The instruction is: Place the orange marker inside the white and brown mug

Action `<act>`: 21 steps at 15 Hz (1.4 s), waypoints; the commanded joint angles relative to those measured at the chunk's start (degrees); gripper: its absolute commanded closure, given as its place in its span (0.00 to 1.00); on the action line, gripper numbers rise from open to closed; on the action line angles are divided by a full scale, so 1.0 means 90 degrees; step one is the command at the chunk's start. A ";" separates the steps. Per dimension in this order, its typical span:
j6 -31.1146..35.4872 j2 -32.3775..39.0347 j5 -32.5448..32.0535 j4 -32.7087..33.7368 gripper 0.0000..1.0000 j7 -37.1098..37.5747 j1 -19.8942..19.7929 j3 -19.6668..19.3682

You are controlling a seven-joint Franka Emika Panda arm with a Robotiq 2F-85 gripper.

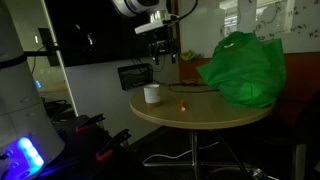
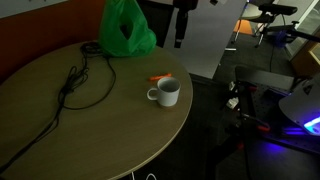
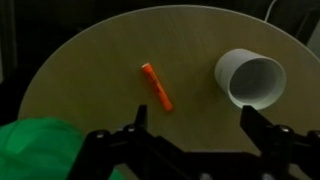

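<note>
the hand [image 3: 192, 128] hangs above the counter [image 3: 90, 60], fingers spread wide, holding nothing. in the wrist view the orange marker [image 3: 156, 86] lies flat on the counter, left of the white and brown mug [image 3: 250, 78] (which stands upright) and not touching it.

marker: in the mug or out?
Out. The orange marker lies flat on the table, apart from the white and brown mug.
</note>
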 commanded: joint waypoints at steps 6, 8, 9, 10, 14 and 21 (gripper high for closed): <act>0.0508 0.1019 -0.0351 0.0352 0.00 -0.0140 -0.0126 0.0046; 0.0505 0.1005 -0.0351 0.0379 0.00 -0.0140 -0.0126 0.0045; 0.0555 0.1100 -0.0366 0.0429 0.00 -0.0239 -0.0143 0.0046; 0.0726 0.1234 -0.0389 0.0473 0.00 -0.0489 -0.0183 0.0056; 0.1467 0.1816 -0.0441 0.0635 0.00 -0.0903 -0.0299 0.0077; 0.2201 0.3160 -0.0747 0.1241 0.00 -0.1356 -0.0461 0.0242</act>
